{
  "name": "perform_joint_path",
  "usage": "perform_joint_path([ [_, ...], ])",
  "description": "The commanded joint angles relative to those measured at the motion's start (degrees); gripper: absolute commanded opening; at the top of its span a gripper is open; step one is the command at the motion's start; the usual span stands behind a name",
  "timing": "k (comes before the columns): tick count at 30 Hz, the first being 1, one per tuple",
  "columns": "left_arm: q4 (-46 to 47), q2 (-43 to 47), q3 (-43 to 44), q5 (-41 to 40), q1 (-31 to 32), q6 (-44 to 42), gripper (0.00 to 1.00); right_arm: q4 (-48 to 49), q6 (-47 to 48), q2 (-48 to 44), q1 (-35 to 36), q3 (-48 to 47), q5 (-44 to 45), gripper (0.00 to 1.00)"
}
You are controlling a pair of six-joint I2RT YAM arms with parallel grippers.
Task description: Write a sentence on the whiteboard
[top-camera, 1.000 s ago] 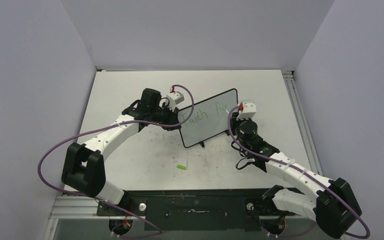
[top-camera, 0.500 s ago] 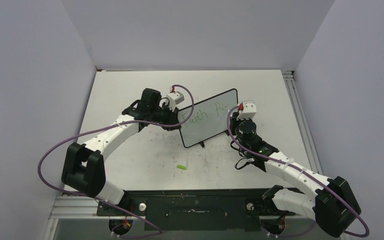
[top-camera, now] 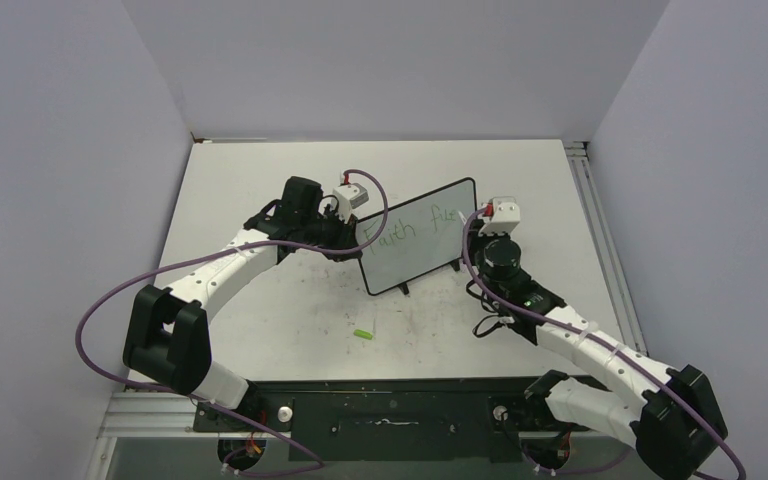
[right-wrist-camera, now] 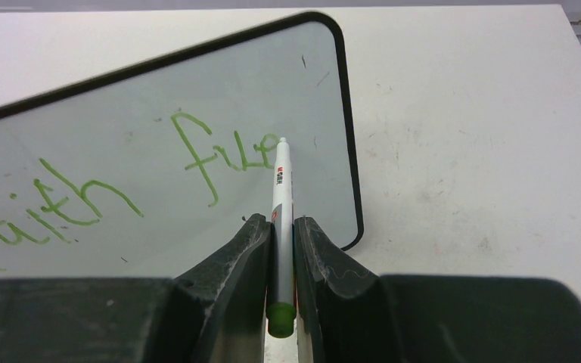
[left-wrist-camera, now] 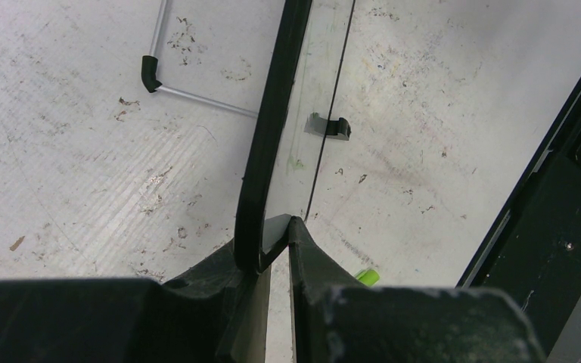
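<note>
The whiteboard stands tilted at mid-table, its black frame edge-on in the left wrist view. My left gripper is shut on the board's upper left corner, also seen from the top. The sentence is in green and reads "Faith fue" here; it also shows in the top view. My right gripper is shut on a white marker with a green end. The marker's tip is at the end of the last letter. From the top, the right gripper is at the board's right edge.
A small green marker cap lies on the scuffed tabletop in front of the board, also in the left wrist view. The board's wire stand and a black foot rest on the table. A black rail runs along the near edge.
My right wrist has shifted slightly to the right along the board, and the green writing has grown by about a letter. The left arm and the board have not moved.
</note>
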State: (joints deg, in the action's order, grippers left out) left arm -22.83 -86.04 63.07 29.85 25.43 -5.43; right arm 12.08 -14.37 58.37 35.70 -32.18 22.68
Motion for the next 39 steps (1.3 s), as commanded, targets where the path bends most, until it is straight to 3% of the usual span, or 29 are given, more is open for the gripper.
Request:
perform_joint_path([
  [1, -1.1, 0.8, 1.4, -4.3, 0.1, -3.9, 0.00, 0.4, 1.8, -1.0, -0.4, -5.8, -0.4, 0.05],
  [14, -1.0, 1.0, 1.4, -4.3, 0.1, -4.0, 0.00, 3.1, 1.6, 2.8, -3.2, -8.6, -5.3, 0.05],
  [39, -1.2, 1.2, 1.4, -4.3, 0.1, -4.0, 0.00, -0.2, -0.1, 1.2, -3.5, -3.0, -3.3, 0.05],
])
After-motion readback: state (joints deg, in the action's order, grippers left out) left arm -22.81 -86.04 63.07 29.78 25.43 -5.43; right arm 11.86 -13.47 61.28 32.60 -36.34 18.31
